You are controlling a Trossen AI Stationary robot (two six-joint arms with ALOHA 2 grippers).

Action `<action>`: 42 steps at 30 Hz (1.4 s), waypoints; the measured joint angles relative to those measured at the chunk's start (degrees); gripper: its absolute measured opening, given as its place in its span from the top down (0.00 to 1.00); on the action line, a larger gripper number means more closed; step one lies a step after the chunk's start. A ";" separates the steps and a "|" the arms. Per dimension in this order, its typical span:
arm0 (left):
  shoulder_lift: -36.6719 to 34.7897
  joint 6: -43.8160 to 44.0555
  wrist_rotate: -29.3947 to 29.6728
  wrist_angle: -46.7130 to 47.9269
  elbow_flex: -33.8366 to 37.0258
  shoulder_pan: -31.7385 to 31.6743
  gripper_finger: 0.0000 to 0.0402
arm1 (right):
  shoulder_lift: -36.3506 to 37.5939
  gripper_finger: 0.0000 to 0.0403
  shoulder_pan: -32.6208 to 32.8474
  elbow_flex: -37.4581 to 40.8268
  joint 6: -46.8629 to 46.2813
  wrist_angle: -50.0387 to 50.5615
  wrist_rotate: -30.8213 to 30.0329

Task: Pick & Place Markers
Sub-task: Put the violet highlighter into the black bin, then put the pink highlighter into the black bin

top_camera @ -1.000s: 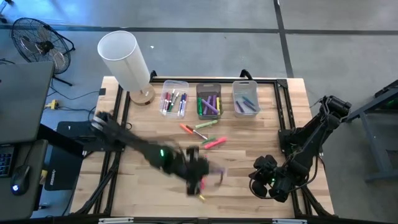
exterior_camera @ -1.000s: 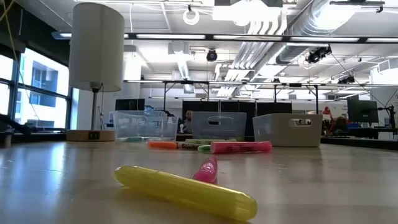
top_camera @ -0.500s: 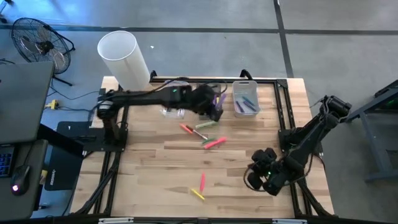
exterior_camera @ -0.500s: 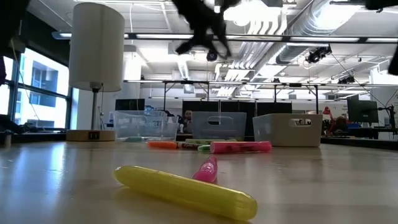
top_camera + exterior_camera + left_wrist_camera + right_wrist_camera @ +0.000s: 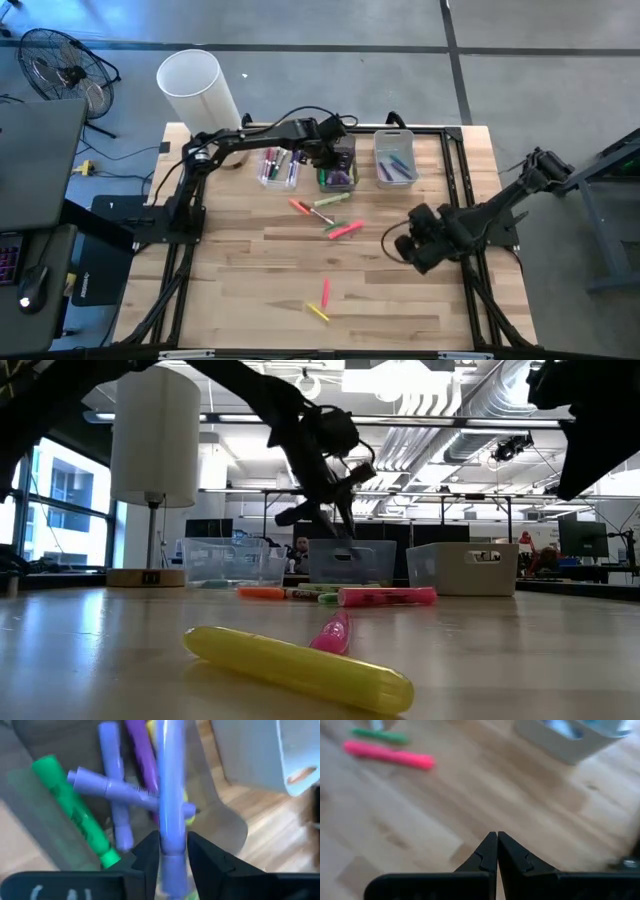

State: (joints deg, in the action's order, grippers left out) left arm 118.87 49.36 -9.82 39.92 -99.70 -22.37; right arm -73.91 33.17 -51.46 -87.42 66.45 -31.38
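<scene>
Over the worktop (image 5: 240,290), at its far edge, the step in hand looks like dropping a marker into the middle bin (image 5: 337,163). To do it well, the release should come only once the marker hangs squarely above the bin's opening and low enough not to bounce off the markers already inside; parting the fingers straight, with no sideways drift, would keep it clear of the bin's wall.

Stretched from its base across to that bin, the left arm carries the left pincer (image 5: 173,851) pointing down above the bin. Its fingers sit narrowly apart around a light purple marker (image 5: 170,795), held near its end and hanging over purple and green markers in the bin.

Right of the worktop's middle, the right pincer (image 5: 497,842) is moving with fingers pressed together, empty. Loose markers, pink (image 5: 325,291) and yellow (image 5: 317,313) among them, lie on the bare wood.
</scene>
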 joint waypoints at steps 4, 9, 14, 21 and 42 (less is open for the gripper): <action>0.55 -1.97 -0.02 -0.55 0.17 -0.61 0.71 | 1.42 1.00 -3.68 0.00 0.03 2.81 0.13; 0.42 -8.94 -1.37 -3.17 -0.22 -0.53 0.70 | 1.60 1.00 -5.81 0.00 2.00 3.78 0.00; -0.55 -12.75 -3.57 -1.53 -5.84 -0.06 0.70 | 2.42 1.00 -5.93 0.00 4.09 5.17 -1.00; -0.57 -19.42 -0.64 8.88 -18.00 7.59 0.70 | 6.34 1.00 -6.24 2.96 10.57 1.61 -1.08; 6.80 -37.99 1.41 20.45 -18.78 31.59 1.00 | 9.38 1.00 -8.05 12.76 36.38 -29.59 6.67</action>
State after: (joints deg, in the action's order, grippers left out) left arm 125.67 11.37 -8.41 60.37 -118.48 9.22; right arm -64.54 25.12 -38.70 -51.03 36.86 -24.71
